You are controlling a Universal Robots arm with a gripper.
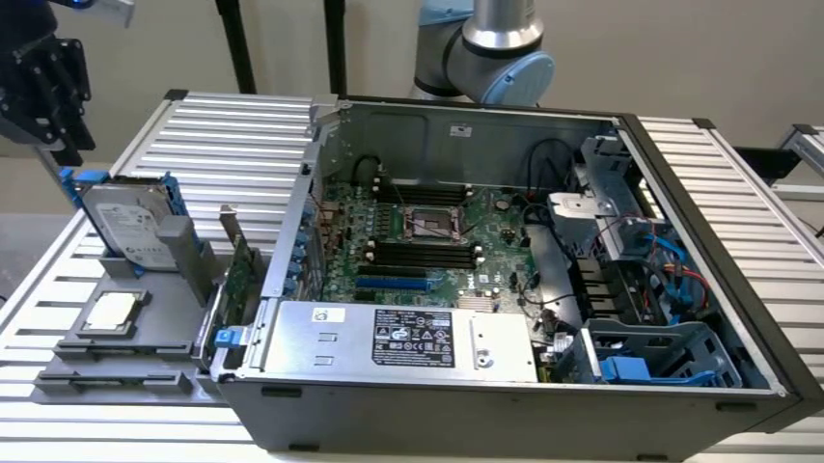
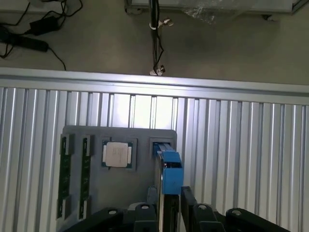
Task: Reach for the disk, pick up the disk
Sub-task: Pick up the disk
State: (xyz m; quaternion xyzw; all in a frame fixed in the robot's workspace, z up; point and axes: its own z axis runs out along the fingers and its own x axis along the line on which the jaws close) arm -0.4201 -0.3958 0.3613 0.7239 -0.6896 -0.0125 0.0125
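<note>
The disk point(image 1: 129, 227) is a silver-grey hard drive with a white label in a blue carrier. It stands upright on its edge in a slot of the grey tray point(image 1: 77, 376), at the exterior view's left. In the wrist view the disk point(image 2: 169, 179) appears edge-on, its blue frame uppermost. My black gripper point(image 1: 54, 106) hangs above and slightly to the left of the disk, apart from it. In the wrist view my gripper point(image 2: 166, 209) is open, with one finger point(image 2: 144, 211) on each side of the disk's edge.
A small square silver chip point(image 2: 117, 154) lies flat in the grey tray point(image 2: 120, 135) beside the disk, with two memory sticks point(image 2: 63, 169) further along. An open computer case point(image 1: 515, 241) with a silver power supply point(image 1: 399, 338) stands to the exterior view's right on the ribbed metal table point(image 1: 219, 135).
</note>
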